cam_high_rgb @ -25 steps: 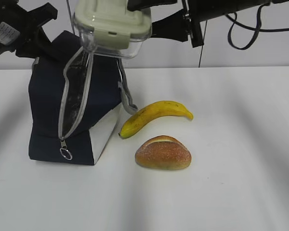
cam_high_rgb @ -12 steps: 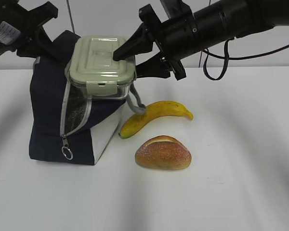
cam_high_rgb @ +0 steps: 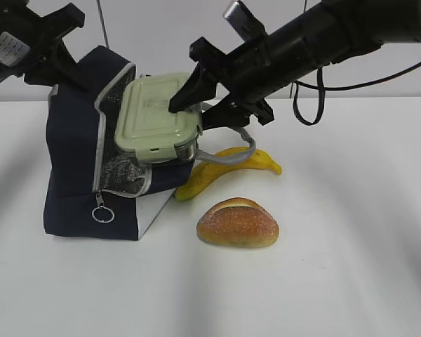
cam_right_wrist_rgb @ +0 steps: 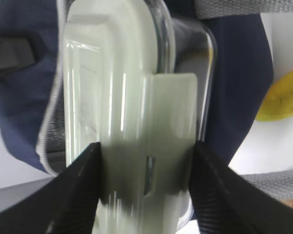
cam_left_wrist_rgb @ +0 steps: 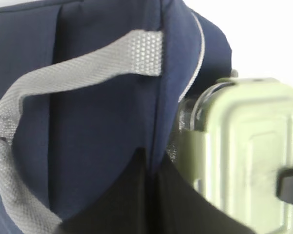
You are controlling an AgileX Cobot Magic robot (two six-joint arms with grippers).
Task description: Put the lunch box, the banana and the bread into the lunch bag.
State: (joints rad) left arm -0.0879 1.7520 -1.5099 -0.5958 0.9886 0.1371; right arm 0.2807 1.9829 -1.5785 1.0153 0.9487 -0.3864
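The navy lunch bag (cam_high_rgb: pixel 74 175) stands at the left with its zipper open and the silver lining showing. My left gripper (cam_left_wrist_rgb: pixel 151 158) is shut on the bag's top fabric edge (cam_left_wrist_rgb: pixel 97 126). My right gripper (cam_high_rgb: pixel 189 111) grips the green-lidded lunch box (cam_high_rgb: pixel 158 116), with one finger on each side (cam_right_wrist_rgb: pixel 146 146). The box is tilted, its far end inside the bag's mouth (cam_right_wrist_rgb: pixel 117 87); in the left wrist view the lunch box (cam_left_wrist_rgb: pixel 249 156) shows beside the bag. The banana (cam_high_rgb: pixel 259 161) and the bread (cam_high_rgb: pixel 237 222) lie on the table to the right of the bag.
A grey bag handle (cam_high_rgb: pixel 231 153) loops over the banana's left part. A ring zipper pull (cam_high_rgb: pixel 102 213) hangs on the bag's front. The white table (cam_high_rgb: pixel 351 246) stretches right and forward of the bread. The banana's tip (cam_right_wrist_rgb: pixel 283 97) shows past the bag.
My right gripper has come down with the lunch box from above the bag and tipped it into the opening. The bag's mouth has spread wider. The left gripper has stayed put.
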